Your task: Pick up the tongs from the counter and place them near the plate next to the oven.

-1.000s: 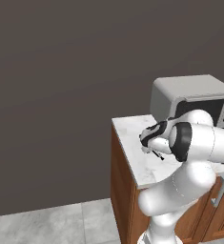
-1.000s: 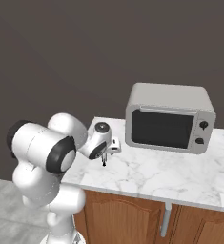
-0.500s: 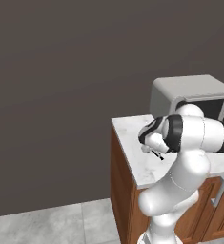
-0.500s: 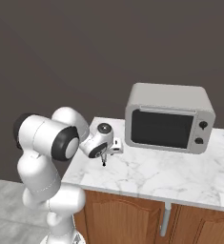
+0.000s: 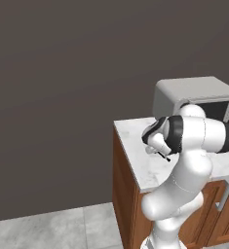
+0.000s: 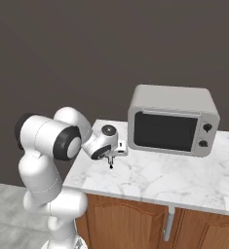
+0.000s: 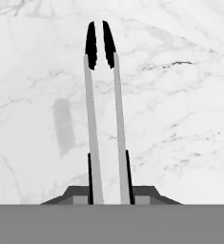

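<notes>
A: The jaws (image 7: 108,164) are closed down onto the thin silver tongs with black tips (image 7: 103,109), pinching both arms near the handle end. Long axis runs straight out ahead.

B: Why so far back?

A: My guess: keeps the tips free for setting down. The tongs look lifted above the white grey-veined marble counter (image 7: 180,119), judging by the faint shadow, beside the grey microwave oven (image 6: 172,120).

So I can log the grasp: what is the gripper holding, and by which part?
The gripper is shut on the tongs, clamping the two silver arms at the end away from their black tips, above the marble counter.
</notes>
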You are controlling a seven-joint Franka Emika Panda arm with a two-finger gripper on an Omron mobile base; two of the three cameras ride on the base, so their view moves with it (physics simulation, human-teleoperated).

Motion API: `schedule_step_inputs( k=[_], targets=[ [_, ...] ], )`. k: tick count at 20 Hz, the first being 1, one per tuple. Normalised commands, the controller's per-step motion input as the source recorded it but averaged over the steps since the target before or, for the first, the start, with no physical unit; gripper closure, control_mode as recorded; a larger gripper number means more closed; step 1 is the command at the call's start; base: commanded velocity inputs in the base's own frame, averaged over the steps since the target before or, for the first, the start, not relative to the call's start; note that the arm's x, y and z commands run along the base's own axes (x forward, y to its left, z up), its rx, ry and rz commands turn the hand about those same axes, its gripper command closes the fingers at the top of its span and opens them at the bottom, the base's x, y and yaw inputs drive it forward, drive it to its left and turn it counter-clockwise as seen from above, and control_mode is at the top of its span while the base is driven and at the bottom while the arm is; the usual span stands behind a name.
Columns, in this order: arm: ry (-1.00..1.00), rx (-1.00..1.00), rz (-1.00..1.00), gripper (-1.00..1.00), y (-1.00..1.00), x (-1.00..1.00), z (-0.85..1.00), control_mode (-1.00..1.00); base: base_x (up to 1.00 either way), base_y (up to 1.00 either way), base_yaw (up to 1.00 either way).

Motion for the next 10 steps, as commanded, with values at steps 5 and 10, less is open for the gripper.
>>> schedule_step_inputs(
  k=[5,10],
  targets=[
    [0.00,0.00,0.00,1.00,0.12,-0.12,-0.07,-1.00,0.00,0.00,0.00],
    [-0.02,0.00,0.04,1.00,0.05,-0.59,0.73,-1.00,0.00,0.00,0.00]
  ],
)
